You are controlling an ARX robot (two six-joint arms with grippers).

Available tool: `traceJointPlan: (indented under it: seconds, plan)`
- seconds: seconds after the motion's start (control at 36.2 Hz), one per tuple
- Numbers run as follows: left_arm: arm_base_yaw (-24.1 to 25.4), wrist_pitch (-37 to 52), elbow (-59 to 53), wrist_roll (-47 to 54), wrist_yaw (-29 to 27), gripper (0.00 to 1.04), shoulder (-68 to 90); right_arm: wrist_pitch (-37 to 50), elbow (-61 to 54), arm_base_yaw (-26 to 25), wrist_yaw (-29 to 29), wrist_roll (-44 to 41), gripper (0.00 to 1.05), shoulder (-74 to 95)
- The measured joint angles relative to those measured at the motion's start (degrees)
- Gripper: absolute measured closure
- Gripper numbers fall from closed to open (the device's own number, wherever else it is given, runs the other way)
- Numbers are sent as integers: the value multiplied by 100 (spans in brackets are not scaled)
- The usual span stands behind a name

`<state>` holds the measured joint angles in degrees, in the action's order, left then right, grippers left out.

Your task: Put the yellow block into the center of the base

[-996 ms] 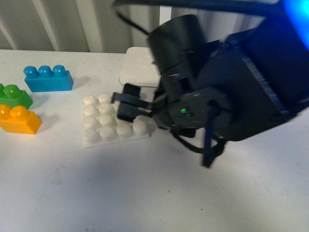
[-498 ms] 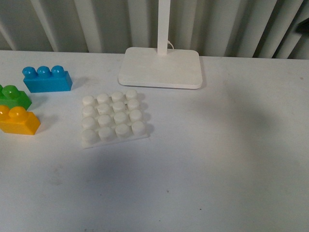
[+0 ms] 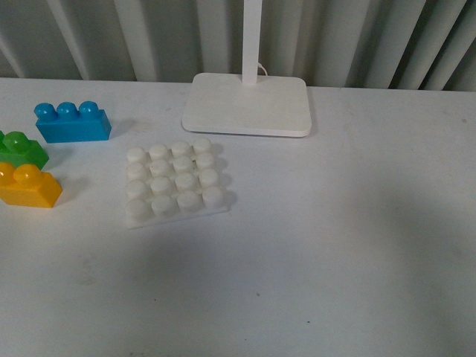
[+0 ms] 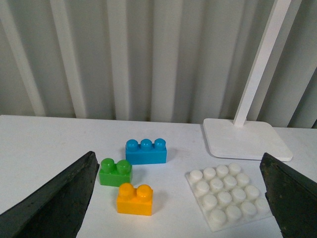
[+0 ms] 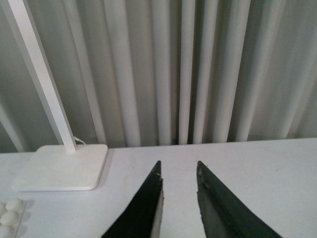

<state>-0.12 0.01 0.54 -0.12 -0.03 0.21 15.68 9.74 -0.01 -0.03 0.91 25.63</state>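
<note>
The yellow block [image 3: 28, 186] lies at the table's left edge in the front view, in front of a green brick [image 3: 21, 149]. It also shows in the left wrist view [image 4: 134, 199]. The white studded base [image 3: 175, 181] lies flat right of it, and shows in the left wrist view [image 4: 227, 195]. My left gripper [image 4: 181, 186] is open, its jaws wide apart, held back from the block and base with nothing between them. My right gripper [image 5: 179, 169] is partly open and empty above bare table. Neither arm shows in the front view.
A blue three-stud brick [image 3: 72, 121] lies behind the green one. A white lamp stand [image 3: 248, 104] with a pole stands behind the base. A ribbed white wall closes the back. Bare table lies right of the base.
A dark arm that filled the upper right of the front view, with its gripper over the base, has withdrawn out of view. The bricks and base have not moved.
</note>
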Motion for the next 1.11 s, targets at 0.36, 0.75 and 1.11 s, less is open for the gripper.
traceJointPlan:
  seconds: [0.36,0.75,1.11]
  plan:
    - [0,2,0,0,0,6,0,-199,-533,0,0,-63,104,-728]
    - [0,0,0,0,0,6,0,-470,-870,0,0,-66,104,-1408]
    - [0,2,0,0,0,6,-2,-1556,-938,0,-2,-79,100,-2531]
